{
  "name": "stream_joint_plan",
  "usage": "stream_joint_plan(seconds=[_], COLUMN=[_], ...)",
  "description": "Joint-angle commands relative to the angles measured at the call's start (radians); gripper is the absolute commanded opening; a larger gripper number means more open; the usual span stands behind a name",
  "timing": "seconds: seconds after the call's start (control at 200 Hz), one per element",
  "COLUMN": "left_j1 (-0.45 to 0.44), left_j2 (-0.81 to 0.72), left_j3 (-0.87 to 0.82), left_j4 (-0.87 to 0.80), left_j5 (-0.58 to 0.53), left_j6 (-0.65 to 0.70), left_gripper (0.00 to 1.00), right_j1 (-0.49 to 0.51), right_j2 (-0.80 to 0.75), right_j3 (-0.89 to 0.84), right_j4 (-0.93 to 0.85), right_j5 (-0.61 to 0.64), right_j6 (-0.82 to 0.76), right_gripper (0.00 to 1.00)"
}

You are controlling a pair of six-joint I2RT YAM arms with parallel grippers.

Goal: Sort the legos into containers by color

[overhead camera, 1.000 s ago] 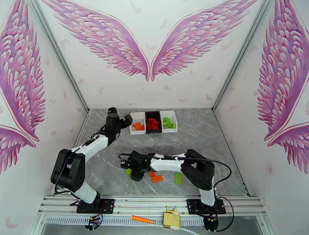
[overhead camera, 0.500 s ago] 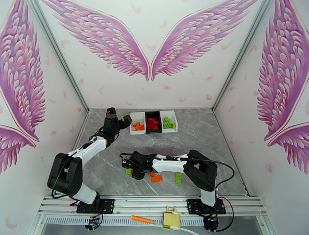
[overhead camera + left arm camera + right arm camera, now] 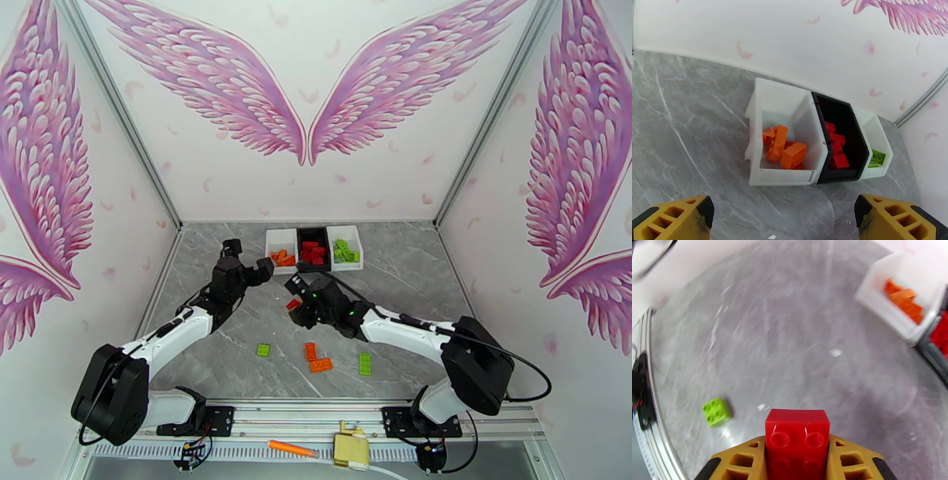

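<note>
**Containers.** Three small open-topped plastic bins stand touching in a row at the far side of the grey marble-patterned tabletop (image 3: 411, 276).
- The black plastic bin (image 3: 314, 232) is in the middle and holds red studded bricks (image 3: 313, 254).
- The white plastic bin (image 3: 282, 237) against its left wall holds orange studded bricks (image 3: 282, 257).
- The second white plastic bin (image 3: 345, 234) against its right wall holds bright green studded bricks (image 3: 344, 251).

**Right hand** (image 3: 295, 305). It is clenched on a single red studded plastic brick (image 3: 797, 433). It is raised above the tabletop on the near side of the black bin, slightly to the bin's left. The right wrist view shows the brick seated between the yellow fingers (image 3: 738, 461) with its studs towards the camera.

**Left hand** (image 3: 265, 269). It is released, its yellow fingers (image 3: 675, 217) spread wide with nothing between them. It sits to the left of the black bin and a little nearer than the row.

**Loose pieces.** All lie flat, well to the near side of the black bin.
- A small green square brick (image 3: 263, 350) lies to the bin's near-left.
- A small orange brick (image 3: 310, 351) lies straight out from the bin, with a wider orange brick (image 3: 321, 365) just beside it.
- A long green brick (image 3: 364, 363) lies to the bin's near-right.

**Other.** An orange marker pen (image 3: 292, 448) lies past the tabletop's near edge, farther from the black bin than any brick.
</note>
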Motion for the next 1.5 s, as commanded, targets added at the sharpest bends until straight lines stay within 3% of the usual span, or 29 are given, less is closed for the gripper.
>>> stream_joint_plan(seconds=[0.0,0.235,0.475,0.81,0.984,1.049,1.144,1.269,1.494], left_j1=[-0.045,-0.129,-0.187,-0.197,-0.197,-0.198,-0.200,-0.208,-0.240], left_j2=[-0.077,-0.120,-0.120,-0.120,-0.141,-0.154,-0.173,-0.194,-0.244], left_j3=[-0.054,-0.128,-0.138,-0.151,-0.150,-0.152,-0.162,-0.134,-0.101], left_j4=[0.065,0.092,0.109,0.103,0.058,0.051,0.041,-0.108,-0.378], left_j5=[-0.006,0.071,0.209,0.214,0.177,0.164,0.119,0.019,-0.107], left_j6=[0.059,0.242,0.452,0.470,0.454,0.439,0.389,0.292,0.054], left_gripper=[0.99,0.99,0.99,0.99,0.99,0.99,0.99,0.99,0.99], right_j1=[-0.088,-0.255,-0.327,-0.339,-0.338,-0.338,-0.336,-0.332,-0.317], right_j2=[-0.027,0.118,0.333,0.606,0.682,0.678,0.649,0.586,0.438], right_j3=[-0.011,0.132,0.357,0.630,0.694,0.694,0.678,0.625,0.477], right_j4=[0.136,0.135,0.098,0.089,0.105,0.110,0.119,0.137,0.189], right_j5=[0.031,0.076,0.097,0.101,0.076,0.072,0.058,0.029,-0.008], right_j6=[0.138,0.283,0.297,0.297,0.273,0.257,0.231,0.214,0.153], right_gripper=[0.20,0.20,0.20,0.19,0.24,0.29,0.49,0.68,0.77])
